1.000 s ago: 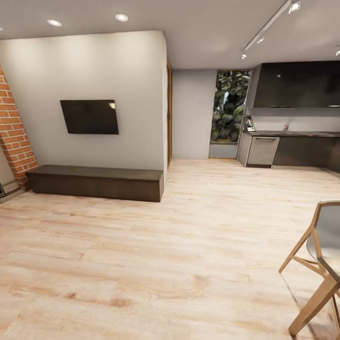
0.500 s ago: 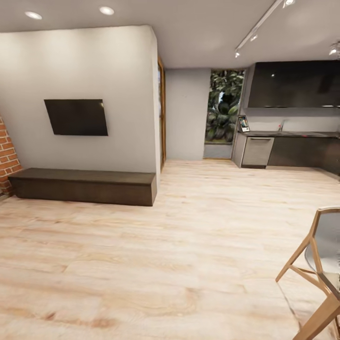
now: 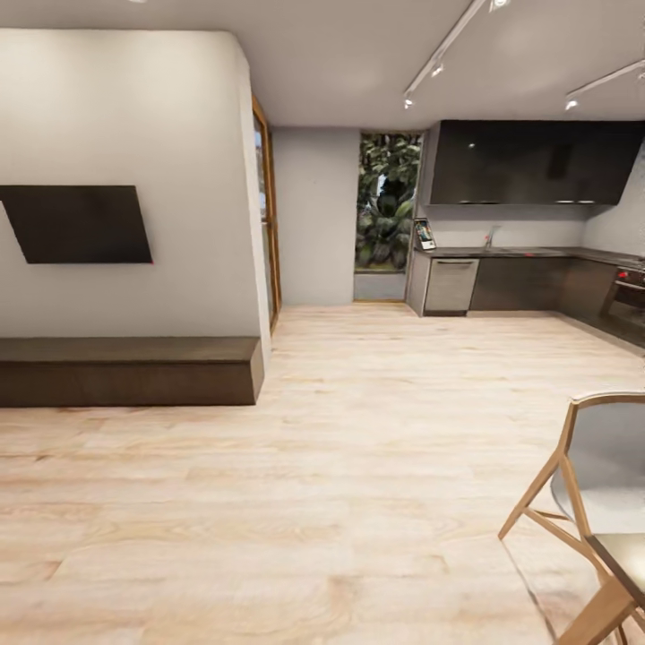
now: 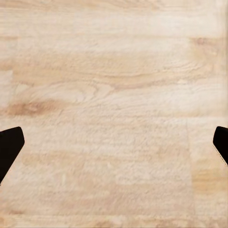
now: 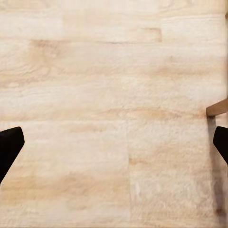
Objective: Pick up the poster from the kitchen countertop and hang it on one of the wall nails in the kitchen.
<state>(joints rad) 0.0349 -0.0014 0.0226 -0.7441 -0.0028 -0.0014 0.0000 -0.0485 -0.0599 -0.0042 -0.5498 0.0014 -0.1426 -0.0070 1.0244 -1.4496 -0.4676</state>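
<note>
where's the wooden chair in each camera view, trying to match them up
Head view: the wooden chair stands at the lower right corner, on the light wood floor.
Right wrist view: one wooden chair leg pokes in at the frame's edge, beside a dark fingertip.
Left wrist view: floor planks between two dark fingertips, with no chair part among them.
Shared landmark: the light wood floor.

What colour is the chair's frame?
Light tan wood, holding a grey seat shell. The chair shows best in the head view.
</note>
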